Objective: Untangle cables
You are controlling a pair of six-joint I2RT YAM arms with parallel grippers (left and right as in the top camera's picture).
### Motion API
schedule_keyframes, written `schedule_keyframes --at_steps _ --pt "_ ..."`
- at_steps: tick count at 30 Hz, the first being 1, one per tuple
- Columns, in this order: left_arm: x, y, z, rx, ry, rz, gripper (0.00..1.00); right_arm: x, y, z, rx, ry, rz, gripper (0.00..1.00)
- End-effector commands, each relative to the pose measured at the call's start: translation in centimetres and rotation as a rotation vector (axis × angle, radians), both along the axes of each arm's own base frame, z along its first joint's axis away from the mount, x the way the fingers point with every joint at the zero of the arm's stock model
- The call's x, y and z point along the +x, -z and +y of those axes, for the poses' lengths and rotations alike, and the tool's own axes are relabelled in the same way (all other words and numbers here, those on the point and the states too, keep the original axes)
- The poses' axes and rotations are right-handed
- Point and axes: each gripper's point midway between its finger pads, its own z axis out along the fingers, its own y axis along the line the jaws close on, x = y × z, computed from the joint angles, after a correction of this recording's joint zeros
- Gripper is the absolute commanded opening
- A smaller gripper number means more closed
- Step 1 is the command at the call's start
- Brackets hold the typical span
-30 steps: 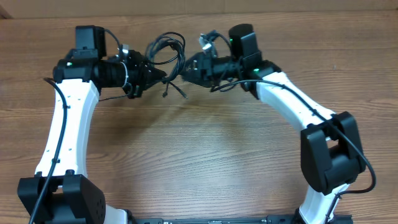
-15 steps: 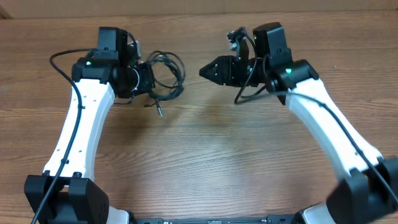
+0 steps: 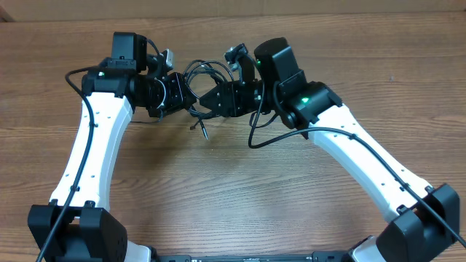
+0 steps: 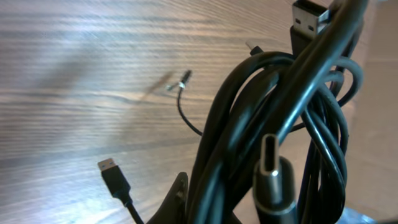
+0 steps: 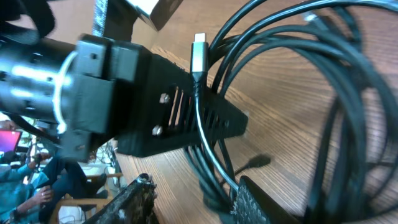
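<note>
The cables [image 3: 202, 71] are a tangle of thin black cords hanging in loops from my left gripper [image 3: 182, 93], which is shut on the bundle. In the left wrist view the cables [image 4: 292, 118] fill the right half. A silvery plug [image 4: 273, 180] and a flat plug [image 4: 309, 15] show among them, and another plug [image 4: 112, 174] hangs over the table. My right gripper [image 3: 204, 102] points left into the bundle. Its jaws stand apart, with several strands [image 5: 214, 171] between them, lying against the right finger [image 5: 261, 205]. The left gripper [image 5: 180, 112] sits just beyond.
The wooden table [image 3: 240, 189] lies under both arms. One loose plug end [image 3: 204, 132] dangles just above the wood below the grippers. The right arm's own thicker black wire [image 3: 256, 135] loops under its wrist. The table's far edge [image 3: 328, 16] runs along the top.
The right gripper drew away to the right, then came back left into the bundle, its jaws narrower than before. The left gripper kept its hold and sank slightly.
</note>
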Motion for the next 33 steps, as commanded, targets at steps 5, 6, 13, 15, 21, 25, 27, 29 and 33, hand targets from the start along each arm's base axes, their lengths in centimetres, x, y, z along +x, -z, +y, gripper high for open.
schedule_keyframes --at_steps 5,6,13,15,21,25,27,29,33 --pt "-1.5 -1.7 -2.6 -0.086 0.073 0.006 0.05 0.2 0.8 0.9 -0.015 -0.005 0.001 0.41" --pt "-1.5 -1.7 -2.6 -0.086 0.073 0.006 0.04 0.3 1.2 0.6 -0.034 0.012 0.004 0.41" --pt "-1.4 -1.8 -2.4 -0.088 0.069 0.006 0.04 1.7 6.5 -3.1 -0.29 0.189 0.066 0.39" --pt "-1.7 -2.1 -2.9 -0.115 0.111 -0.011 0.04 2.4 8.1 -3.6 -0.339 0.221 0.071 0.38" --pt "-3.7 -5.1 -5.8 -0.311 0.343 -0.118 0.04 4.5 10.3 -4.3 -0.381 0.352 0.1 0.37" --pt "-4.2 -8.4 -6.9 -0.504 0.425 -0.198 0.04 5.4 11.5 -7.1 -0.445 0.558 0.177 0.31" --pt "-3.6 -8.5 -6.1 -0.505 0.398 -0.204 0.04 5.4 12.0 -8.4 -0.463 0.585 0.212 0.2" --pt "-3.0 -8.0 -5.2 -0.474 0.357 -0.195 0.04 5.6 12.2 -9.5 -0.464 0.598 0.248 0.09" --pt "-1.3 -3.6 -1.8 -0.187 0.207 -0.127 0.04 5.5 9.9 -8.8 -0.307 0.448 0.285 0.04"
